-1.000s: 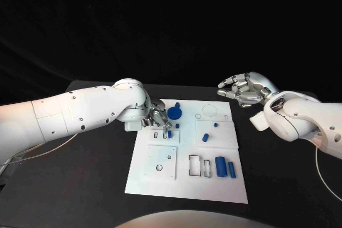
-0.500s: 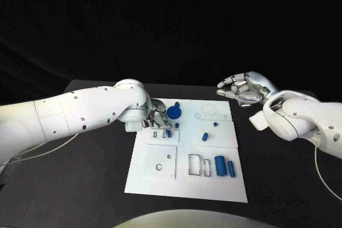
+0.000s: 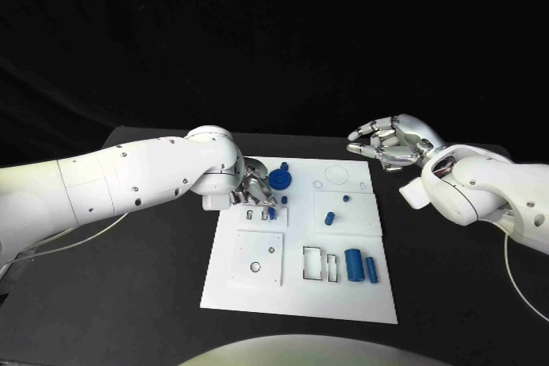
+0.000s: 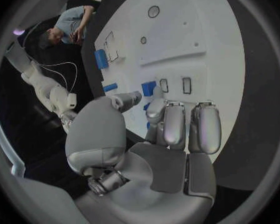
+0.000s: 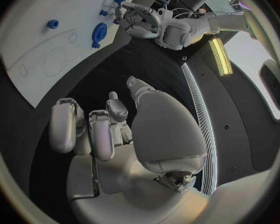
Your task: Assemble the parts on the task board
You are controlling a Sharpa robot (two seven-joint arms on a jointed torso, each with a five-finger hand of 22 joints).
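The white task board point(image 3: 300, 294) lies in the middle of the black table. My left hand point(image 3: 254, 193) hovers low over the board's left side and reaches for a small blue part point(image 3: 272, 213), right above two narrow slots point(image 3: 250, 216). The left wrist view shows that part point(image 4: 149, 88) at the fingertips, beside the slots point(image 4: 164, 85). My right hand point(image 3: 395, 144) floats beyond the board's far right corner, fingers loosely curled and holding nothing. A round blue knob point(image 3: 280, 180), a blue oblong point(image 3: 329, 219) and two blue blocks point(image 3: 354, 263) rest on the board.
Two tiny blue pieces point(image 3: 285, 200) point(image 3: 344, 199) sit near the board's middle. Rectangular cutouts point(image 3: 312, 264) lie beside the blue blocks, and a circle outline point(image 3: 338, 176) marks the far right area. A white cable point(image 3: 69, 237) trails off the table's left side.
My left hand has shifted only very slightly over the slots, not yet gripping the small blue part. The right hand has stayed where it was.
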